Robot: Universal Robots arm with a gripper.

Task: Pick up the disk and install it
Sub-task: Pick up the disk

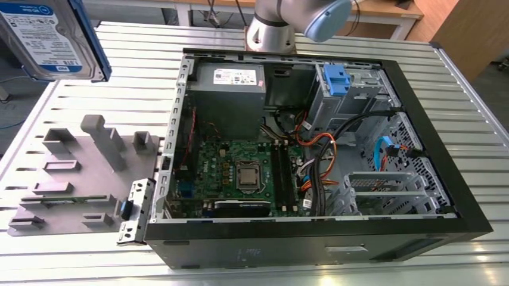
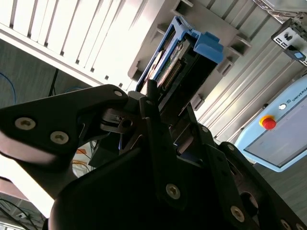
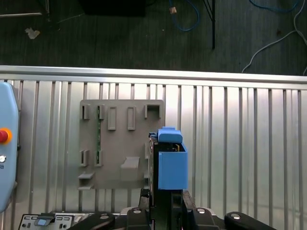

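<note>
The disk (image 1: 52,36) hangs in the air at the exterior view's upper left, well above the table, with its blue-and-white label facing the camera and a blue rail along its edge. In the first wrist view the disk (image 3: 170,165) shows edge-on, its blue carrier and handle pointing away from the wrist, above the grey fixture plate (image 3: 122,143). My gripper (image 3: 165,197) is shut on the disk's near end. The second wrist view shows the black fingers (image 2: 153,103) clamped on the disk (image 2: 180,64).
An open computer case (image 1: 413,107) lies on the slatted metal table (image 1: 477,119), with a power-supply box (image 1: 229,80), a motherboard (image 1: 238,173) and a blue bracket (image 1: 337,80) in its drive bay. The grey fixture plate (image 1: 80,173) lies beside the case. A pendant (image 3: 5,143) sits at the table edge.
</note>
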